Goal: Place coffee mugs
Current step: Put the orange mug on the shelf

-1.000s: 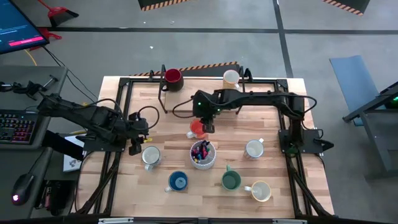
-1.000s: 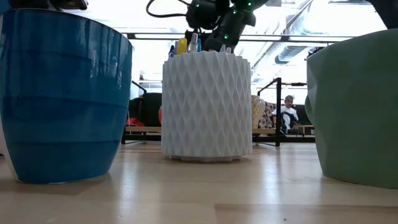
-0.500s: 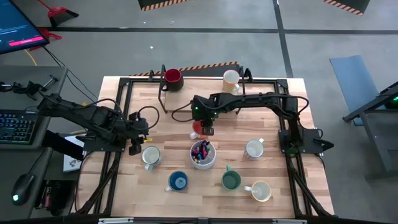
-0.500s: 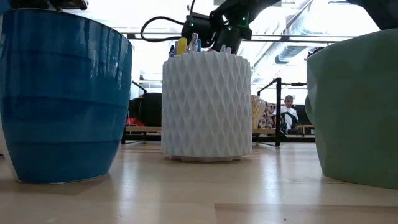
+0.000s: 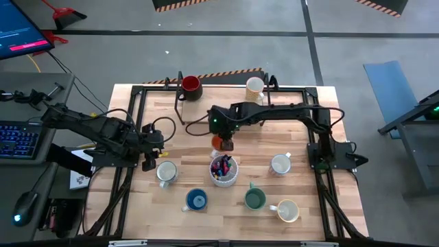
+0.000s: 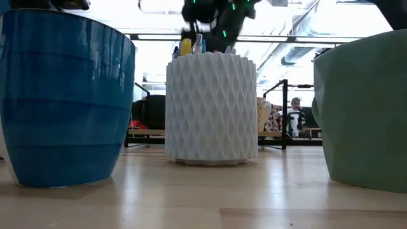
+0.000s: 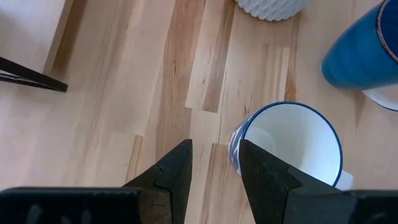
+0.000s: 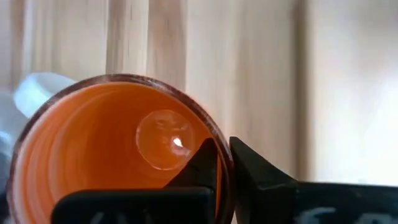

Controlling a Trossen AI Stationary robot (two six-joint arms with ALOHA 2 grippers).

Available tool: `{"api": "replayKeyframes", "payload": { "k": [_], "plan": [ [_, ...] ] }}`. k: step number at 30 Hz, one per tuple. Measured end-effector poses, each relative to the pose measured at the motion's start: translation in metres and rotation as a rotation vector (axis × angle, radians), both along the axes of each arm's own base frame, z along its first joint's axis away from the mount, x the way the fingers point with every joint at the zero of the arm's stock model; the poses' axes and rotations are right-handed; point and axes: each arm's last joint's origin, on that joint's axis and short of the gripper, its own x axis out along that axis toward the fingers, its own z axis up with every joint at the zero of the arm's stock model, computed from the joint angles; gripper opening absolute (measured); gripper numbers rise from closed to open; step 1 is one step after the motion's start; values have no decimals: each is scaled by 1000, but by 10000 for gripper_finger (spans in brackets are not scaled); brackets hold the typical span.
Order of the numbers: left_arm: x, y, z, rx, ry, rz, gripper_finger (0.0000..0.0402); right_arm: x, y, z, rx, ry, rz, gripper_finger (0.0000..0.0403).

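Right end effector [image 8: 224, 163]: we see it pinching the rim of the orange mug [image 8: 118, 155], one finger inside and one outside (a rim grip leaves the handle free).
Orange mug location: mid-surface [image 5: 185, 134], just behind the white pen cup [image 5: 223, 170]; whether it is lifted we cannot tell.
Left end effector [image 7: 214, 163]: fingers parted, grasping nothing, poised beside a white blue-rimmed mug [image 7: 287, 146].
Reading: we judge placement is under way.

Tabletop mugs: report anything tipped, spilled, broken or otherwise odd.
Nothing stands out. Every visible mug stands upright with no spill or damage showing. The only one off its resting place is the glossy orange ceramic mug, gripped by its rim in the right pincer near the ribbed white pen cup.
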Motion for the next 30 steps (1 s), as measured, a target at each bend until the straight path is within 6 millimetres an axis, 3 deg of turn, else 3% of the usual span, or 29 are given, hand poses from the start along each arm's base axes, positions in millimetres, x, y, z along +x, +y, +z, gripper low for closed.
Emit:
{"api": "replayKeyframes", "payload": {
  "k": [3,6,14,22,30],
  "plan": [
    [0,0,0,4,1,-7,119,3,2,30,-130,-26,6,2],
    [0,0,0,19,0,-18,119,6,-9,57,-239,-101,4,1],
    [0,1,0,27,-2,-13,119,-12,-86,90,-230,-186,-101,1],
    [0,1,0,40,-7,-4,119,-47,-163,90,-207,-162,-270,0],
    [1,1,1,51,-21,8,119,-55,-199,64,-135,-110,-325,0]
  ]
}}
